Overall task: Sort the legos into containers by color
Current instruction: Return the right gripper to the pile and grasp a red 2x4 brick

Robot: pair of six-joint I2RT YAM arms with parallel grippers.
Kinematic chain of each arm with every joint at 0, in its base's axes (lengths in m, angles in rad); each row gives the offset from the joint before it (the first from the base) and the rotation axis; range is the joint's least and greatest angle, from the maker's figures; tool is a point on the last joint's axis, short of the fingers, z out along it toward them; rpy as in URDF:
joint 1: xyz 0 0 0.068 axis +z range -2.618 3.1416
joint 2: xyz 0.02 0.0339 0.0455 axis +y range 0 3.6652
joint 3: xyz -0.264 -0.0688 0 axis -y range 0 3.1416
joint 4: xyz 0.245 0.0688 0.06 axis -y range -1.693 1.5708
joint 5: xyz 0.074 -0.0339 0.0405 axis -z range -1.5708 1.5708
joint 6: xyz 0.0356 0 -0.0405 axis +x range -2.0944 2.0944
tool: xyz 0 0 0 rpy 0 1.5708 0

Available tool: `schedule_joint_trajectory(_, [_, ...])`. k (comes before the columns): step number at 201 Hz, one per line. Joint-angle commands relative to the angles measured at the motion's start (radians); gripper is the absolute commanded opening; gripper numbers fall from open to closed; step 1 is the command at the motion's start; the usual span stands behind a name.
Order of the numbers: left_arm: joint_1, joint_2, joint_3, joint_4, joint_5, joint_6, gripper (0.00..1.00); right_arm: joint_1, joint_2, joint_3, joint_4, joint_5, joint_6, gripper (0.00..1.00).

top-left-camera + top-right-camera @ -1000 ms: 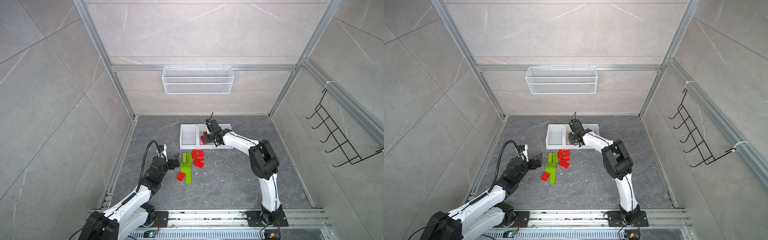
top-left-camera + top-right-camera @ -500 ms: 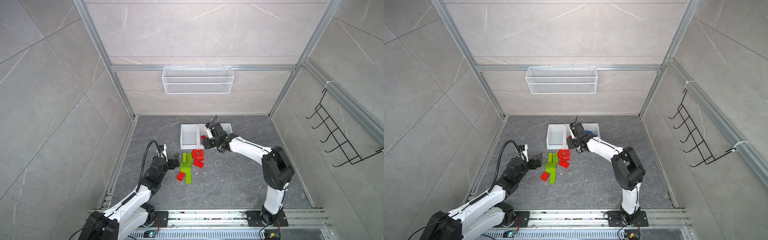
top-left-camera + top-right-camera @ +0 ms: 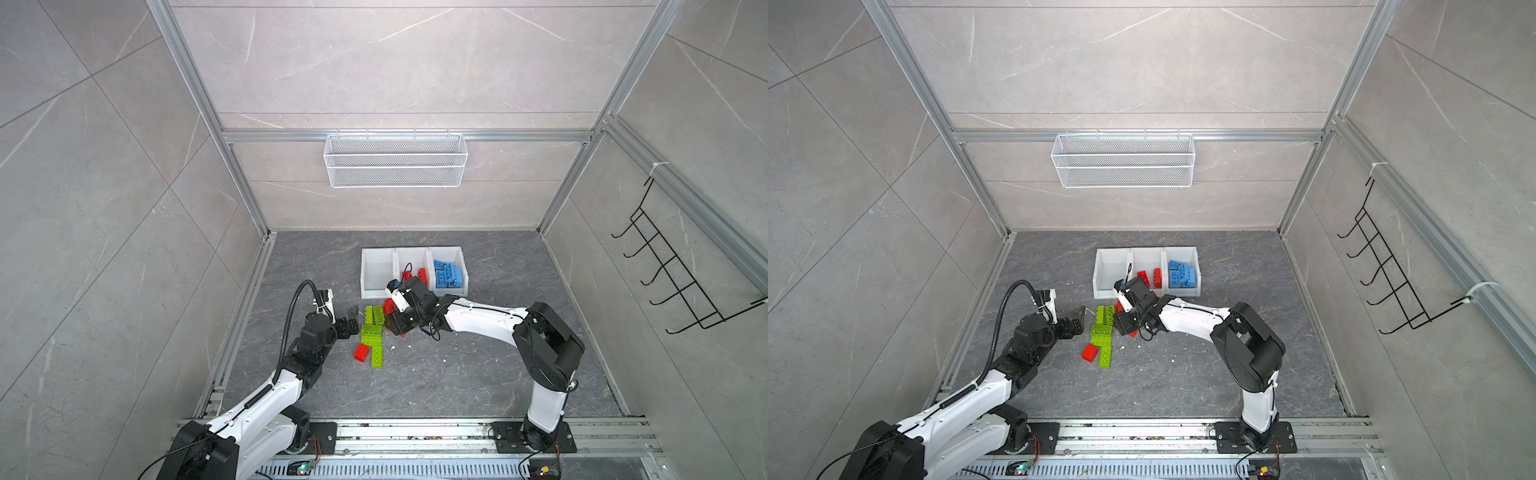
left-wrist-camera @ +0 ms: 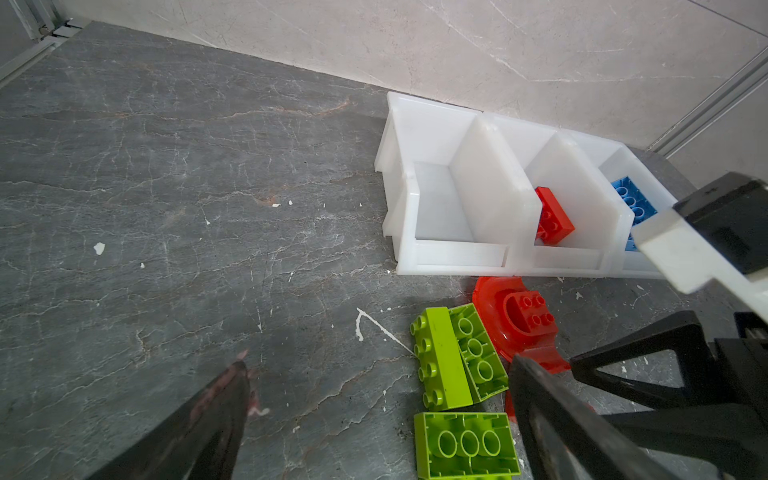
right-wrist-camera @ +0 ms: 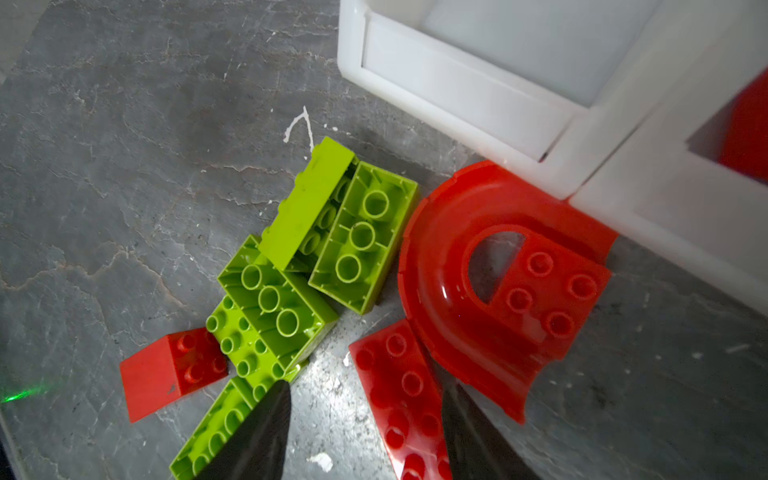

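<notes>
Nearest to me, my left pincer [image 4: 374,415] hangs low over the bare floor just beside the loose pile. Its jaws are spread as wide as they go and hold nothing.

My right pincer [image 5: 365,436] points down at the pile, jaws parted and empty. In the right wrist view the long red brick [image 5: 399,395] lies flat on the floor between my two fingers. One finger [image 5: 478,440] is close to its edge, and the other is apart from it, with floor showing in the gap.

Around it lie the other unsorted legos. A small red brick [image 5: 166,370] and a cluster of green bricks [image 5: 274,299] are on one side, and the red arch piece [image 5: 440,257] touches the long brick's far end.

Beyond the pile stand the containers [image 4: 457,254], with the arch right up against their front lip. The left bin is empty, the middle one holds red bricks [image 4: 552,216], and the right one holds blue bricks [image 3: 448,274].

I judge that I am on the reds, at the reach-and-grasp step for the long brick. Next I need to come down squarely over its narrow width, keep clear of the arch, close, lift, and carry it over the low lip into the middle bin. The greens are for the empty bin.
</notes>
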Motion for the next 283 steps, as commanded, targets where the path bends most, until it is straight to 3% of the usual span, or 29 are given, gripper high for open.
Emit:
schedule_joint_trajectory(1, [0.002,0.002,0.017,0.037,-0.019,0.013,0.99,0.009,0.036,0.032,0.015,-0.018,0.018,0.60])
schedule_joint_trajectory(85, [0.001,-0.002,0.020,0.032,-0.018,0.012,0.99,0.026,0.006,-0.048,0.019,-0.034,0.056,0.60])
schedule_joint_trajectory(168, [0.001,0.008,0.021,0.034,-0.015,0.011,0.99,0.082,-0.163,-0.154,-0.010,-0.010,0.074,0.57])
schedule_joint_trajectory(199, [0.001,0.006,0.021,0.034,-0.014,0.012,0.99,0.084,-0.126,-0.113,-0.102,0.091,0.001,0.59])
schedule_joint_trajectory(247, [0.001,-0.004,0.017,0.031,-0.019,0.015,0.99,0.087,-0.056,-0.057,-0.167,0.068,-0.127,0.62])
schedule_joint_trajectory(283, [0.001,-0.001,0.020,0.032,-0.020,0.015,0.99,0.088,-0.027,-0.038,-0.176,0.071,-0.153,0.62])
